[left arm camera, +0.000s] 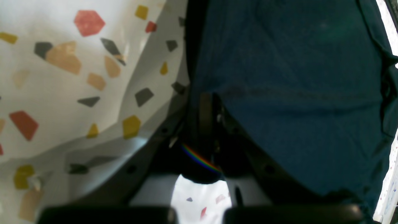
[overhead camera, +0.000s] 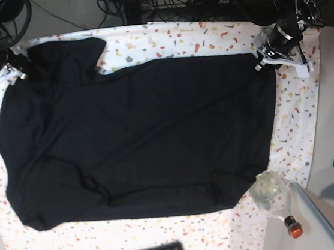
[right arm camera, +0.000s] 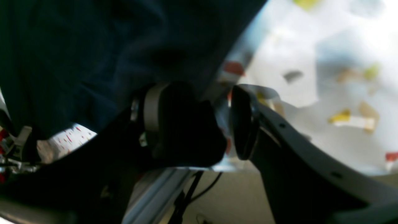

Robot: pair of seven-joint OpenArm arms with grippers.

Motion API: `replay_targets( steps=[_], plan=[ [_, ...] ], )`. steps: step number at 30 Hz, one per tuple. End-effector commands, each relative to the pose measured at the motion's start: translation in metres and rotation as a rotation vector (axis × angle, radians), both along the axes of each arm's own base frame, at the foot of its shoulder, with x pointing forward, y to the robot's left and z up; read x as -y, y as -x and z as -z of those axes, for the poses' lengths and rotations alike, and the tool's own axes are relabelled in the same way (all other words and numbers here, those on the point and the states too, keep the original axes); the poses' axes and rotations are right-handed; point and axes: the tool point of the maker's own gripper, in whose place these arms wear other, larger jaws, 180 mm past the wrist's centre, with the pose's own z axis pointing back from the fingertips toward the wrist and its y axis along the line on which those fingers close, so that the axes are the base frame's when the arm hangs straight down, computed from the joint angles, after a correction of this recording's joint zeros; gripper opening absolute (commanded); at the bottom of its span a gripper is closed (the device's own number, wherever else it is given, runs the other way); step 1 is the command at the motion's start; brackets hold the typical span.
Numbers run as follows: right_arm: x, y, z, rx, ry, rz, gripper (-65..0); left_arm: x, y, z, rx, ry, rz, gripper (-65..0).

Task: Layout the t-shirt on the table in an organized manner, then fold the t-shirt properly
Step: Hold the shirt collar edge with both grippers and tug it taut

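The shirt (overhead camera: 138, 140) is being spread flat over the middle of the table (overhead camera: 299, 116). Its far corner on the base view's right is being pinched by the clenched left gripper (overhead camera: 260, 61). A fold of cloth is lying against one pad of the parted right gripper (right arm camera: 217, 124); a grasp cannot be confirmed.
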Motion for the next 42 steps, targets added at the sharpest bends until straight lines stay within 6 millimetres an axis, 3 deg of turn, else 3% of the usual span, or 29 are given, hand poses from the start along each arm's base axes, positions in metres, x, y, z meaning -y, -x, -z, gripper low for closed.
replay_targets(
  steps=[1,5,9,10,19,22,32,33,37,38,42],
  plan=[
    [0.008,-0.004,-0.005,0.032,0.025,0.015,-35.9,-0.005,-0.007,-0.010,0.040,-0.011,-0.003,-65.0],
    [0.013,0.000,-0.003,0.047,0.048,0.037,-39.6,-0.006,-0.006,-0.009,0.039,-0.012,-0.005,-65.0],
    [0.012,-0.001,-0.003,0.052,0.045,0.041,-62.3,-0.006,-0.006,-0.009,0.039,-0.012,-0.005,-65.0],
    [0.013,-0.002,-0.003,0.053,0.045,0.041,-65.0,-0.006,-0.006,-0.009,0.039,-0.012,-0.005,-65.0],
    [0.022,-0.005,-0.006,0.077,0.078,0.067,-65.0,-0.019,-0.013,-0.017,0.051,-0.044,0.004,-65.0],
    [0.033,-0.001,-0.008,0.078,0.092,0.101,-65.0,-0.029,-0.020,-0.022,0.061,-0.066,0.010,-65.0],
    [0.017,0.012,-0.011,0.002,0.032,0.027,-65.0,-0.025,-0.023,-0.023,0.066,-0.064,0.017,-65.0],
    [0.017,0.014,-0.013,0.002,0.041,0.019,-62.9,-0.025,-0.022,-0.023,0.064,-0.064,0.018,-65.0],
    [0.023,0.016,-0.029,0.061,0.097,0.001,-34.2,-0.026,-0.021,-0.023,0.063,-0.065,0.017,-65.0],
    [0.021,0.016,-0.031,0.083,0.094,-0.009,-30.9,-0.026,-0.020,-0.023,0.061,-0.065,0.015,-65.0],
    [0.019,0.014,-0.030,0.098,0.079,-0.014,-30.3,-0.026,-0.019,-0.022,0.058,-0.064,0.016,-65.0]
  ],
)
